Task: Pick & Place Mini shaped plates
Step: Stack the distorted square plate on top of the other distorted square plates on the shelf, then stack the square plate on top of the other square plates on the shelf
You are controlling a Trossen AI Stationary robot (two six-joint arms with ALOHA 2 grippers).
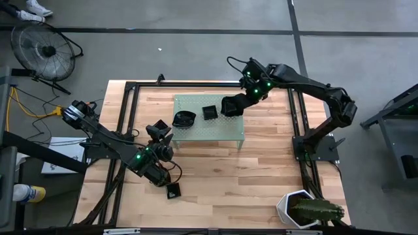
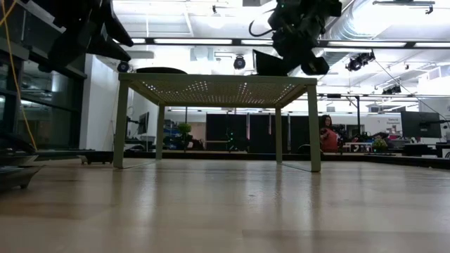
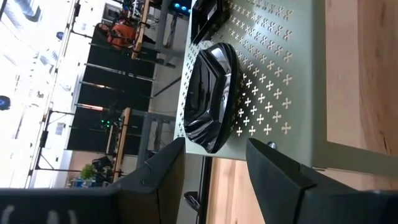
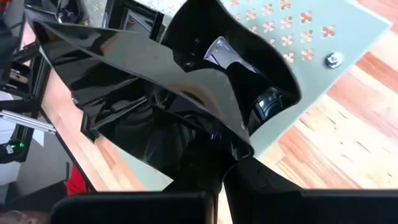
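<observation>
**Third plate over the stand, one left on the worktop**

Wooden worktop [image 1: 215, 176] inside a dark frame, carrying everything. At its far middle, a pale green perforated stand [image 1: 215, 130] on four legs, seen from the low view as a small raised platform. At the near right corner, a white hexagonal plant pot [image 1: 297, 207], no part of the job.

Left arm low on the left side, left gripper [image 1: 160, 134] just beside the stand's left end, fingers [image 3: 273, 168] partly open and empty, aimed at the stand edge in the left wrist view. Probably waiting.

Right arm reaching in from the far right, right gripper [image 1: 243, 99] above the stand's right part, fingers clenched on the rim of a glossy black plate [image 4: 155, 93]. In the high view that held plate [image 1: 232, 106] over the stand's far right portion; in the low view apparently just above the top, though touching or not cannot be told.

Already on the stand: a rounded wavy plate [image 1: 184, 119] at the left end and a small square plate [image 1: 209, 112] near the middle. Still on the worktop: one small black plate [image 1: 173, 190] near the front, beside the left arm.

Judged progress: two placed, a third about to be set down, at least one left to fetch. No other plates in view.
</observation>
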